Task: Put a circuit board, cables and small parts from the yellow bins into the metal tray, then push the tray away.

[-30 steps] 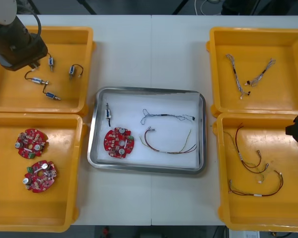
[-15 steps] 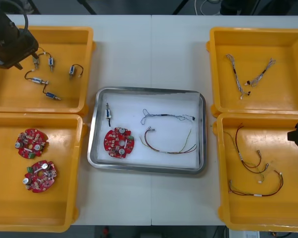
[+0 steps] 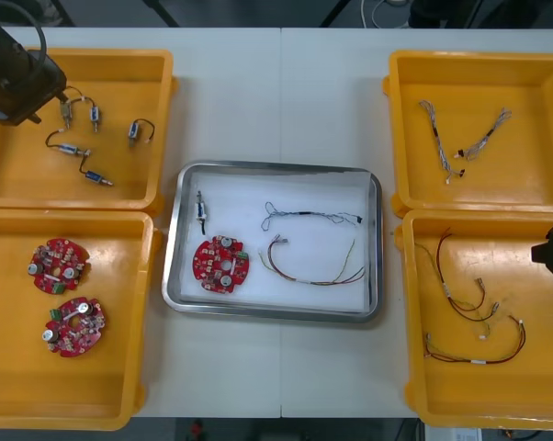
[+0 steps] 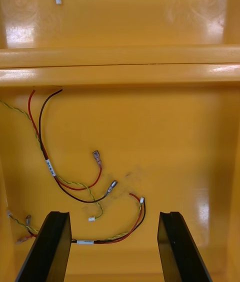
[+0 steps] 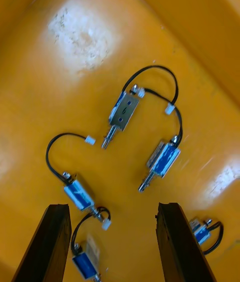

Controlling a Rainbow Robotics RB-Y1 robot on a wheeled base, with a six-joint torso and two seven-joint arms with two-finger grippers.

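- The left gripper (image 5: 112, 207) hangs over the far-left yellow bin (image 3: 19, 175), at ten o'clock from the metal tray (image 3: 376, 241); its fingers stand wide apart, gripping nothing; small metal parts (image 5: 125, 112) lie on the bin floor below
- The tray sits mid-table; inside are a red circuit board (image 3: 220, 265) at seven o'clock, one small part (image 3: 201, 208) at ten, and a thin twisted cable (image 3: 304, 213) and a red and yellow cable (image 3: 327, 281) toward three
- The right gripper (image 4: 112, 214) hovers over the near-right yellow bin (image 3: 543, 386), at three o'clock from the tray; its fingers are spread, empty; red and black cables (image 4: 50, 164) lie beneath
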